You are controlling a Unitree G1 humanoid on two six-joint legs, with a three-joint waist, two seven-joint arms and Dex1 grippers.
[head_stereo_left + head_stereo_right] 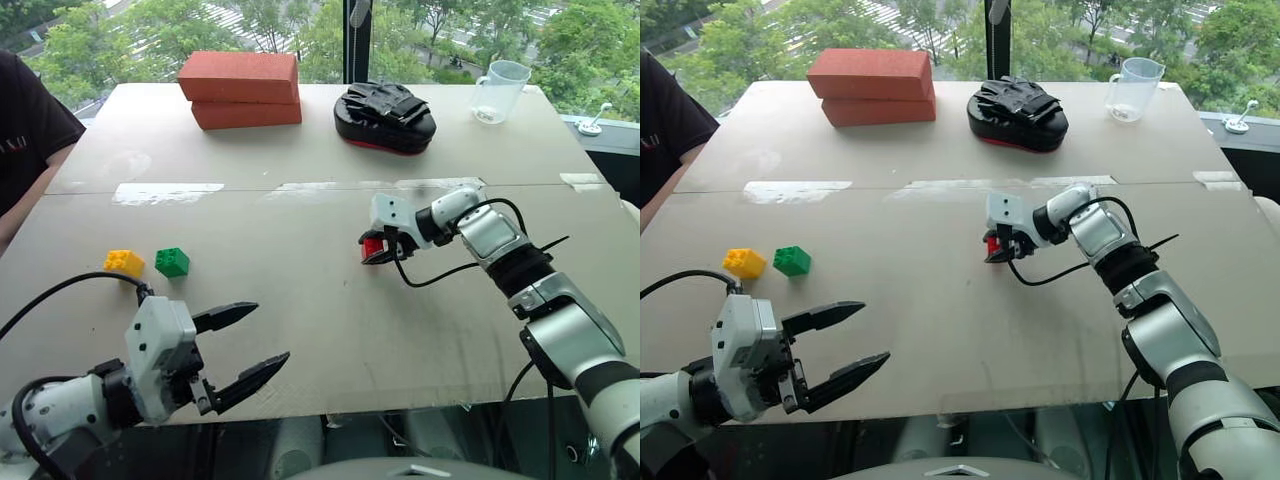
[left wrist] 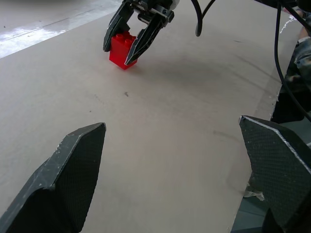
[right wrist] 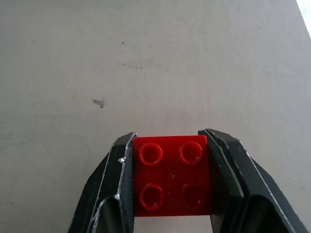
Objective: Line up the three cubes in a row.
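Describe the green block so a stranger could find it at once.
On the grey table, look toward the robot's near left, ahead of the open left claw. Two small studded plastic blocks sit side by side, apart; the green block lies right of the yellow block.

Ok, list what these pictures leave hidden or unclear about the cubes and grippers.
- Red cube: head views, mostly covered by the right gripper; whether it rests on the table is unclear.
- Red cube's underside: right wrist view, cut off by the edge.
- Yellow cube and green cube: far sides hidden.

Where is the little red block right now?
The red block is pinched in the right pincer, near the middle of the table, well right of the green block.
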